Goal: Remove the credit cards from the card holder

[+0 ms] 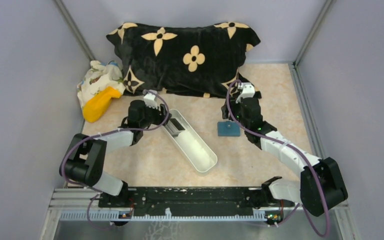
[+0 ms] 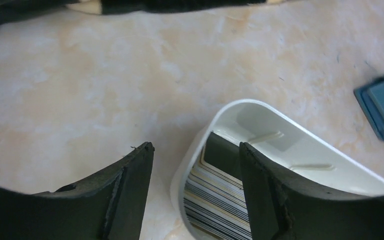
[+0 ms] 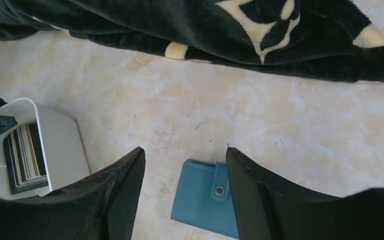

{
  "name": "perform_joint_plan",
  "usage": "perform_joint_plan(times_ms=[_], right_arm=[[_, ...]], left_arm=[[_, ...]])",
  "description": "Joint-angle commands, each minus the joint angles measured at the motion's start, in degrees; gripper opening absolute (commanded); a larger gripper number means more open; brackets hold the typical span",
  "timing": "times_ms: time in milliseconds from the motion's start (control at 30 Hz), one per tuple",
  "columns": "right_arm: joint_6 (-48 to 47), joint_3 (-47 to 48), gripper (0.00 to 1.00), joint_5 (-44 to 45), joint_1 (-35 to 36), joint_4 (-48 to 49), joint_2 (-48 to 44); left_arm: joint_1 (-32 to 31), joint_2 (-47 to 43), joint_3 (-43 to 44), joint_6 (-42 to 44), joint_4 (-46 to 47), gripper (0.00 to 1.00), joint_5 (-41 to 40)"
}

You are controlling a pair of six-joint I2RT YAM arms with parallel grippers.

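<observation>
One card holder [image 1: 228,129], blue. Several credit cards [image 3: 25,157] in one stack, edges overlapping, exact number unclear. One white tray [image 1: 202,152]. One black flowered pillow [image 1: 185,55]. One yellow object [image 1: 100,103]. One patterned cloth [image 1: 96,75]. One desk [image 1: 155,160], beige marbled top. Two pincers: left pincer [image 2: 196,147], right pincer [image 3: 184,150].

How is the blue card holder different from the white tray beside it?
The card holder is teal-blue; the tray is white. The card holder is a small flat rectangle; the tray is a much longer oblong with rounded ends and raised walls. The card holder looks folded shut with its tab snapped; the tray is open-topped, with a stack of cards at one end. Both lie on the beige table.
</observation>
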Motion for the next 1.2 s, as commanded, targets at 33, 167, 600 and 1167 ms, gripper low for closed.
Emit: perform_joint_plan(times_ms=[33,167,600,1167], right_arm=[[-1.9,2.3,0.61,0.6,-0.2,0.3,-0.3],[-2.3,2.4,0.62,1.1,-0.3,-0.2,-0.3],[-2.2,1.5,0.62,2.1,-0.3,-1.1,-1.1],[-1.8,0.5,0.62,2.5,-0.3,-1.1,-2.1]], left_arm=[[0.4,4.7,-0.3,11.9,12.3,0.67,17.8],[1.4,7.1,2.4,12.1,10.6,0.60,20.7],[6.4,9.4,4.5,5.7,10.3,0.00,21.0],[9.9,3.0,2.4,4.1,5.7,0.00,0.8]])
